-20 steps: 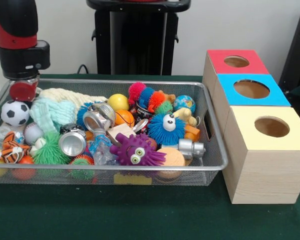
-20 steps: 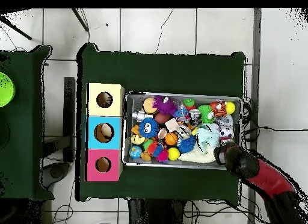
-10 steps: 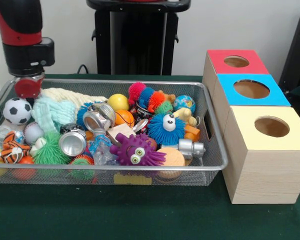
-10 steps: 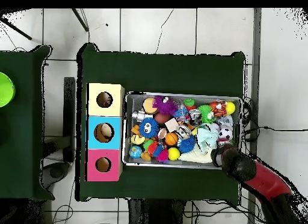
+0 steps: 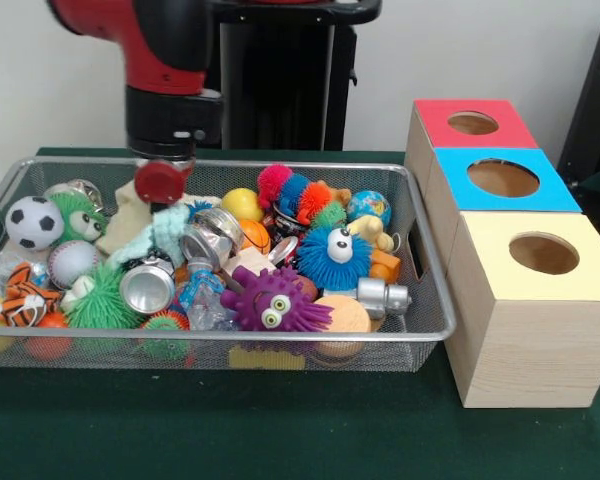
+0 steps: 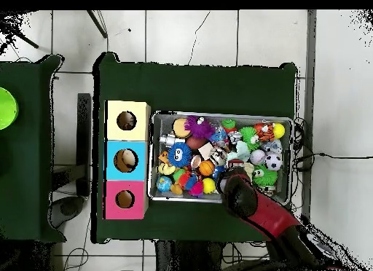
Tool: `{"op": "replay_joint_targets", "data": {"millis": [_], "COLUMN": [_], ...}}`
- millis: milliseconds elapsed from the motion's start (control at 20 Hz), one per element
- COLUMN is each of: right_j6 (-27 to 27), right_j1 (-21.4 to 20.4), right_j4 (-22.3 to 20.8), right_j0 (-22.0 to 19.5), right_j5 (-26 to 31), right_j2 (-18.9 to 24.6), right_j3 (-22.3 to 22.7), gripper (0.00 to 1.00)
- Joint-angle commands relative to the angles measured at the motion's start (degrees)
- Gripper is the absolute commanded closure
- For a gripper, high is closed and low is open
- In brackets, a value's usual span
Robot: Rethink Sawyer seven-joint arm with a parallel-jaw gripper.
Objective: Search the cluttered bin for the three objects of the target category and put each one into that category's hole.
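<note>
The wire mesh bin (image 5: 280, 165) is full of mixed toys; it also shows in the overhead view (image 6: 222, 115). No knotted rope toy shows in either view. My gripper (image 5: 163, 190) hangs over the bin's far left middle, and a bunched mint and cream cloth (image 5: 150, 238) hangs from it, so it looks shut on the cloth. In the overhead view the arm covers the gripper (image 6: 237, 186). The round hole (image 5: 543, 253) in the pale yellow box top is to the right of the bin, and also shows in the overhead view (image 6: 127, 121).
Blue-topped (image 5: 502, 178) and red-topped (image 5: 472, 123) boxes stand behind the yellow one. In the bin lie a striped tiger (image 5: 25, 300), a soccer ball (image 5: 33, 221), a purple spiky ball (image 5: 272, 300), a blue spiky ball (image 5: 332, 255) and metal tins (image 5: 145, 288).
My gripper moved from the bin's far left corner toward its middle. The cloth came along bunched under it, uncovering a green spiky ball and a tin.
</note>
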Motion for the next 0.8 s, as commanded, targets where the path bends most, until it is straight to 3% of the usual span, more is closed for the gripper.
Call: {"op": "replay_joint_targets", "data": {"millis": [50,200,800], "right_j6": [25.0,25.2,24.6], "right_j1": [6.2,7.8,7.8], "right_j4": [9.6,11.2,12.7], "right_j0": [0.7,1.3,0.7], "right_j5": [-11.5,-14.0,-13.7], "right_j2": [7.4,8.2,10.5], "right_j3": [8.4,7.5,7.9], "gripper": [1.00,1.00,1.00]}}
